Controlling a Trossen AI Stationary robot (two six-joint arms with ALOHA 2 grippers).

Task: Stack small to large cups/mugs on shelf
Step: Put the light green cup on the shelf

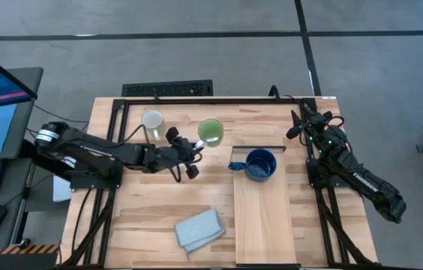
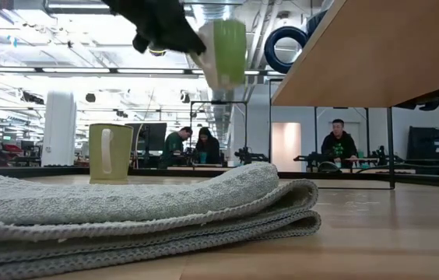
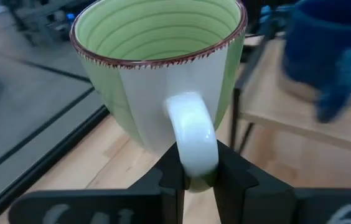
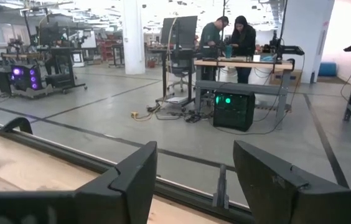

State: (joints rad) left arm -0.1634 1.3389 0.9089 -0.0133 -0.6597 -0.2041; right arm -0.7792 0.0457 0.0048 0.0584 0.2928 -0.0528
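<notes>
**Green mug held by its handle, lifted beside the shelf**

High view: The shelf (image 1: 260,217) is taken as the landmark. The dark blue mug (image 1: 260,164) is seen standing on the shelf's far end. The light green mug (image 1: 211,132) is located just off the shelf's far left corner, with the left gripper (image 1: 196,147) at its near-left side. The cream mug (image 1: 152,122) is placed further left of the green mug, well apart from the shelf. A folded cloth (image 1: 199,229) is laid on the table left of the shelf's near half. The right arm is parked at the table's right edge, right of the shelf.

Low view: The green mug is shown raised clear of the tabletop, tilted, level with the shelf board. The cream mug is seen upright on the table behind the cloth.

Left wrist view: The green mug's white handle (image 3: 193,138) is clamped between the two fingers. The blue mug is visible on the shelf beyond.

Right wrist view: The right gripper (image 4: 194,177) is shown spread wide, holding nothing. People are seen at a bench in the room behind.
</notes>
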